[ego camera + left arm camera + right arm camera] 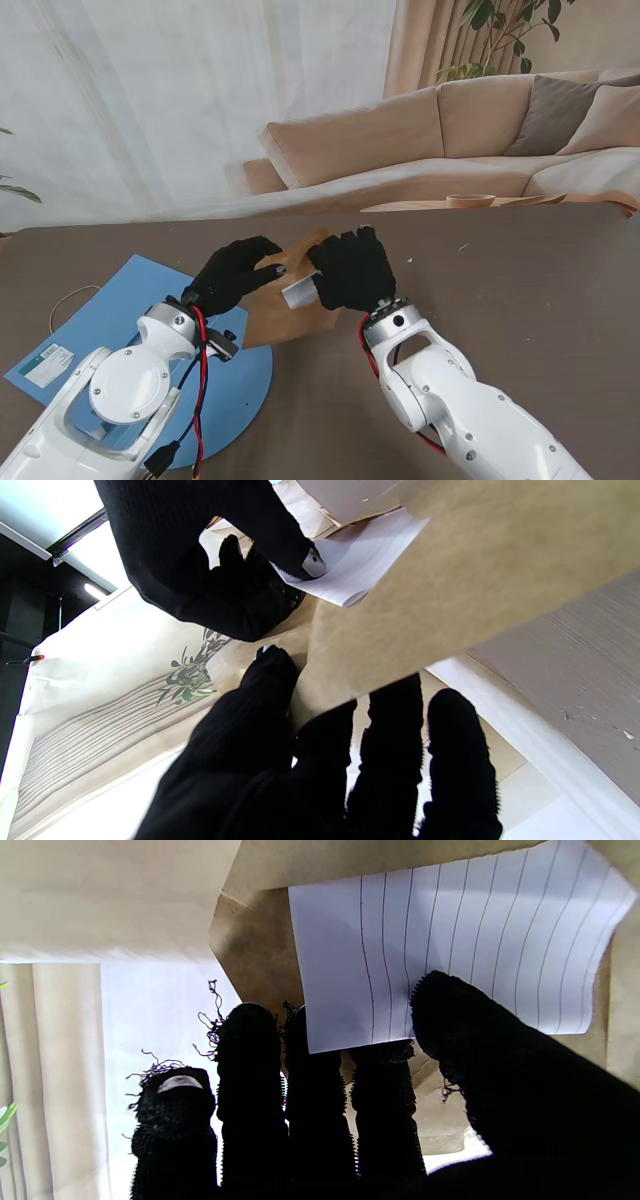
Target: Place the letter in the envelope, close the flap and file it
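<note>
A brown envelope (275, 315) is held up off the table between both black-gloved hands. My left hand (228, 275) grips its left edge, thumb on one face and fingers on the other; in the left wrist view the envelope (450, 575) covers the middle and upper right. My right hand (350, 268) pinches a folded white lined letter (298, 294) at the envelope's open mouth. The right wrist view shows the letter (450, 935) partly inside the envelope (255, 945), thumb (475, 1040) pressed on the paper. The flap stands open.
A blue folder (120, 320) with a small label lies on the brown table (520, 290) at the left, under my left arm. A thin cord loops at the table's left edge. A beige sofa stands beyond the table's far edge.
</note>
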`<action>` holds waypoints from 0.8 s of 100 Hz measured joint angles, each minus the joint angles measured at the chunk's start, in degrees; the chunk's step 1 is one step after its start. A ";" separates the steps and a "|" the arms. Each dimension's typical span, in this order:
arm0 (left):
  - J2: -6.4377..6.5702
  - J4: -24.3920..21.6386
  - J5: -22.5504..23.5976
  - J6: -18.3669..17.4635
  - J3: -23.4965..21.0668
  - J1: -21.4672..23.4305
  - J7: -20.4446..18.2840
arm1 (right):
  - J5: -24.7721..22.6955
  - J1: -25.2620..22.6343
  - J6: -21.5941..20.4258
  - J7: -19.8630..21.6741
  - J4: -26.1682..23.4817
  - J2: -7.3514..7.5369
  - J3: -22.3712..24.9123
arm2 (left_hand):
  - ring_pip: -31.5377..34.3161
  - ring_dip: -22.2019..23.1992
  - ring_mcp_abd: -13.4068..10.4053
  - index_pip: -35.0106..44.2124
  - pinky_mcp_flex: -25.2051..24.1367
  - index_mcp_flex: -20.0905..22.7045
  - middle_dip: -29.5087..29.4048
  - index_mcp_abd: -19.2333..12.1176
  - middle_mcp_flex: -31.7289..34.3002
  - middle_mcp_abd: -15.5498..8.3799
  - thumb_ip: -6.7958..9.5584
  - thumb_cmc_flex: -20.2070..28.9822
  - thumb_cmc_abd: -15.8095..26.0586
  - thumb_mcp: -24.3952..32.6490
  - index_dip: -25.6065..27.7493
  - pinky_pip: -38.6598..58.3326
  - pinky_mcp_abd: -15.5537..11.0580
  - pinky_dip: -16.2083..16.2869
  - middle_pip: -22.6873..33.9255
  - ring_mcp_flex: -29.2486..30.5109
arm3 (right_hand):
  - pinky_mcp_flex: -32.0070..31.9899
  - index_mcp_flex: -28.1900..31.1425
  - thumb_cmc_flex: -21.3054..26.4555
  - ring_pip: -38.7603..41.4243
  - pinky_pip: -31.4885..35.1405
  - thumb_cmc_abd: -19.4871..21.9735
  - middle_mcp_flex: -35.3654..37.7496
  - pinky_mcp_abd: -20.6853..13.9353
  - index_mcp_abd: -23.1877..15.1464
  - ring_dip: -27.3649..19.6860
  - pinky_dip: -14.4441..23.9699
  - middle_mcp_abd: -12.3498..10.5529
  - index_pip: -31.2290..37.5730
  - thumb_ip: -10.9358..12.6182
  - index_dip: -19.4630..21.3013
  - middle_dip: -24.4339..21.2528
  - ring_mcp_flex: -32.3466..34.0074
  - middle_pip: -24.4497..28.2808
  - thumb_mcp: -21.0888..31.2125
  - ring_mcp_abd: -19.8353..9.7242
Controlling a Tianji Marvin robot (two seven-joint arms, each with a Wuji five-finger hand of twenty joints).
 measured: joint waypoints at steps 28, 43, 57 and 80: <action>-0.02 -0.01 -0.05 0.05 0.16 0.01 0.13 | -0.38 0.35 0.01 1.21 -0.22 0.03 -0.49 | 0.00 0.01 0.00 0.00 -0.01 0.00 0.02 0.15 0.00 -0.03 0.00 0.00 0.00 0.00 0.12 0.00 0.00 0.00 0.00 0.00 | 0.12 0.13 -0.51 0.01 0.03 -0.01 0.00 0.00 0.04 0.02 0.00 0.00 0.45 0.51 0.01 0.37 0.27 0.09 0.02 -0.01; -0.02 0.00 -0.02 -0.04 0.12 0.00 0.10 | -0.81 -0.22 3.97 2.04 -1.32 -0.06 -0.34 | 0.00 0.01 -0.01 0.00 -0.03 0.00 0.60 0.15 0.00 -0.03 0.00 0.00 0.00 0.00 0.23 0.00 0.00 0.00 0.00 0.00 | 0.35 0.07 -1.45 0.76 0.75 -0.12 0.00 -0.01 -0.61 0.11 0.03 0.01 0.79 0.55 0.10 0.80 0.46 0.79 0.85 -0.01; -0.03 0.01 -0.25 -0.38 -0.04 0.06 0.07 | -0.69 -0.87 4.57 2.55 -2.08 -0.26 0.36 | 0.00 0.02 -0.01 0.00 -0.04 0.00 0.64 0.15 0.00 -0.03 0.00 0.00 0.00 0.00 0.47 0.00 0.00 0.00 0.01 0.00 | 0.38 0.06 -1.45 1.46 0.81 -0.19 0.01 -0.01 -0.61 0.26 0.09 0.01 1.17 0.57 0.12 1.20 0.51 1.46 1.38 -0.01; -0.04 0.01 -1.03 -0.51 -0.02 0.17 0.19 | -0.59 -0.35 3.75 2.44 -1.88 -0.22 -0.45 | 0.00 0.05 -0.01 0.00 -0.05 0.00 0.64 0.16 0.00 -0.03 0.00 0.00 0.00 0.00 0.71 0.00 0.00 0.00 0.01 0.00 | 0.82 0.06 -1.84 2.17 1.35 -0.75 0.01 -0.01 0.03 0.74 0.58 0.02 1.66 2.01 0.78 1.56 0.85 2.04 2.22 -0.23</action>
